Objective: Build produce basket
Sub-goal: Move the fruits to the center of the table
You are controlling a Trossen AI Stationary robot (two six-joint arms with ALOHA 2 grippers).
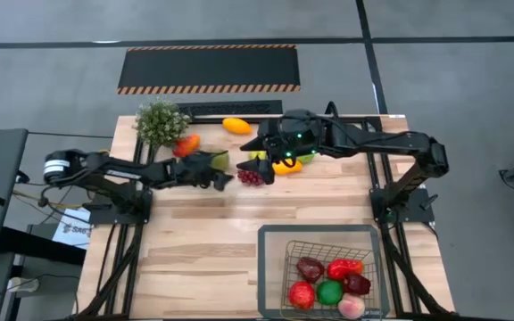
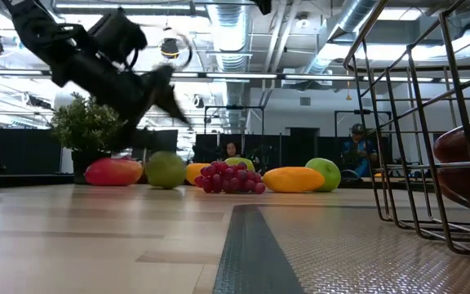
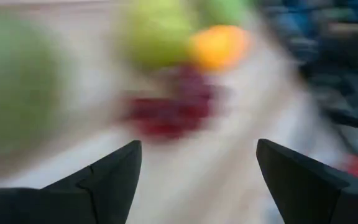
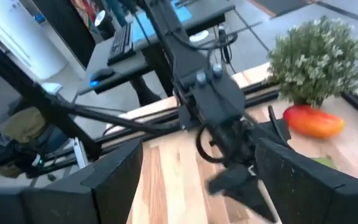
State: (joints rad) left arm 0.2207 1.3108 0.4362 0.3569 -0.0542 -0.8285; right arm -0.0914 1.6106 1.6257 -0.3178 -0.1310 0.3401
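Grape bunch (image 1: 251, 176) between both grippers, potted plant (image 1: 161, 121) behind

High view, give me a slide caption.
Both open end effectors, left and right, flank the grape bunch; basket partly filled.

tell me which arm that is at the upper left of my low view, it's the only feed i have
Observer: The left one. From above, the left gripper sits close beside the grape bunch, on its left.
Operator: is it holding anything
Observer: No. The left wrist view shows its fingers wide apart with nothing between them, and the grapes lie ahead on the table.
Operator: and the right arm, i can't see it
Observer: The right gripper is open over the far side of the same grape bunch, well above the left one.
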